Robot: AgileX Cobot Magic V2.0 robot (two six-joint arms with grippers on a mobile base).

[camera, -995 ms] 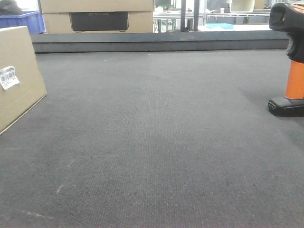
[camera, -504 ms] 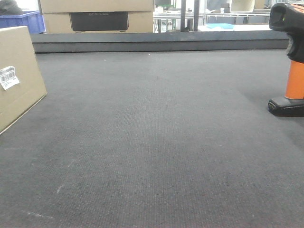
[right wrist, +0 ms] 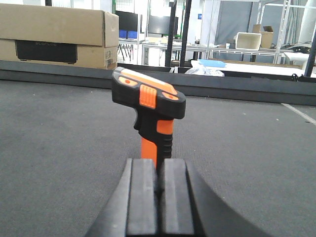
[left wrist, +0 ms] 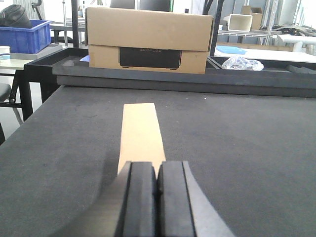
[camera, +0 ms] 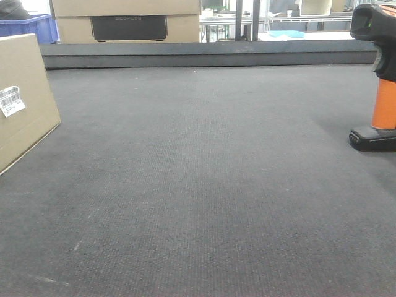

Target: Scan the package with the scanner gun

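Both grippers sit pressed together at bottom centre of their wrist views — left gripper (left wrist: 157, 185), right gripper (right wrist: 159, 190) — gripping nothing. Past the left one lies the package (left wrist: 140, 133); beyond the right stands the scanner gun (right wrist: 148, 111), upright mid-frame.

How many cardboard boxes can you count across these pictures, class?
2. A flat package sits at the mat's left edge, seen edge-on ahead of the left gripper. A larger box with a dark panel stands beyond the far ledge. More may be hidden.
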